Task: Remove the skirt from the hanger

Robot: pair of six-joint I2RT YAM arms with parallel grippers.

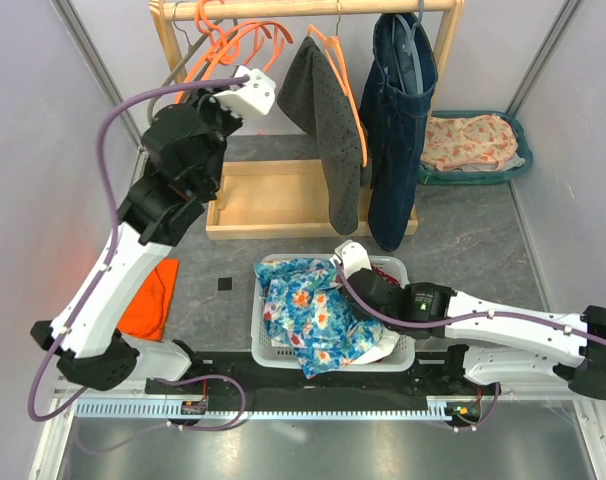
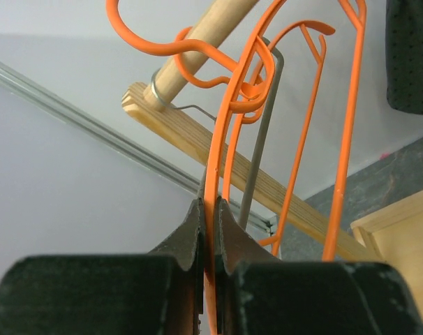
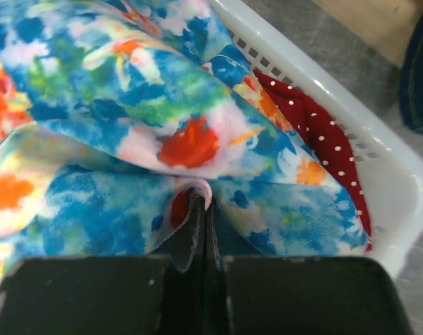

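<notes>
The floral skirt (image 1: 318, 315) lies crumpled in the white basket (image 1: 407, 352), a fold pinched in the closed right gripper (image 3: 203, 207) at its far-right edge; the heap runs diagonally toward the near rim, spilling over; the left gripper (image 2: 210, 211) clamps an orange hanger (image 2: 219, 125) on the wooden rail (image 1: 313, 8).

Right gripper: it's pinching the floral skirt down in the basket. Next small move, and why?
Probably open the right gripper and let go of the floral skirt. Its jaws are shut on a fold of cloth that already lies in the white basket over red dotted fabric. The left gripper clamps a bare orange hanger, so the skirt looks free.
</notes>
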